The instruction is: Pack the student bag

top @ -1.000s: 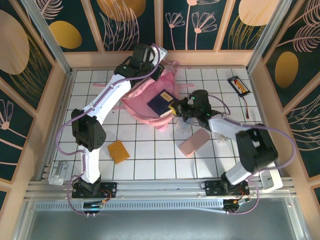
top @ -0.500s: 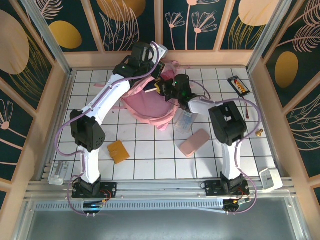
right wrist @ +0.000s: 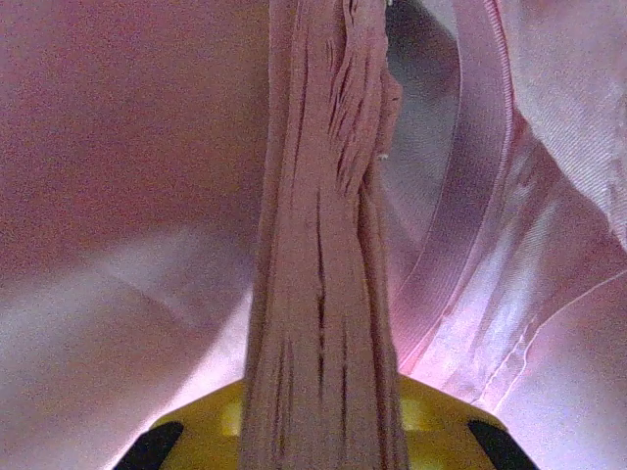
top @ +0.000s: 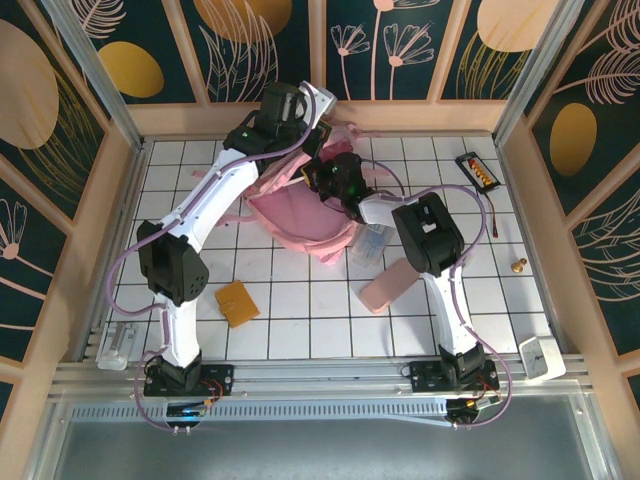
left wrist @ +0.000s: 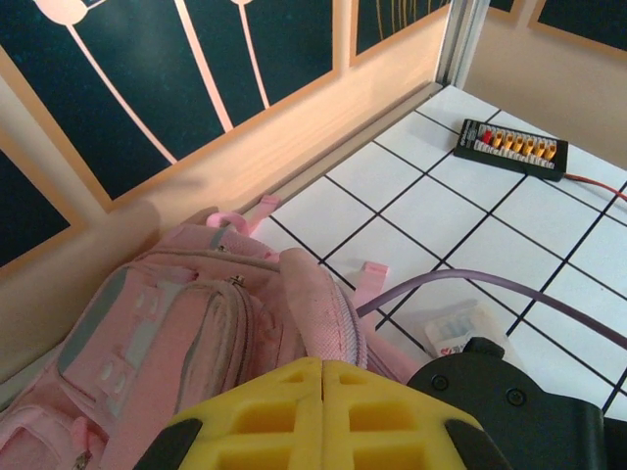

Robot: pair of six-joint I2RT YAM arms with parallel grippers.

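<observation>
The student bag [top: 290,215], a big soft pink backpack, lies at the back middle of the table. My left gripper [top: 312,150] is over its far top edge. In the left wrist view its yellow jaws [left wrist: 321,364] are shut, with the bag's zipped rim [left wrist: 318,304] running up into them. My right gripper [top: 325,180] reaches into the bag's mouth from the right. In the right wrist view it [right wrist: 318,392] is shut on a book [right wrist: 318,245], page edges facing the camera, with the bag's pink lining [right wrist: 118,196] all round.
A flat pink case [top: 390,285] and a clear plastic box [top: 372,243] lie right of the bag. An orange pad [top: 237,302] lies front left. A black board with a red lead [top: 476,170] sits back right. The wooden back wall [left wrist: 294,127] is close behind the bag.
My right arm has swung up and left from the bag's right side, carrying the dark blue book into the bag's mouth, where it is now mostly hidden from above. The left arm has hardly moved.
</observation>
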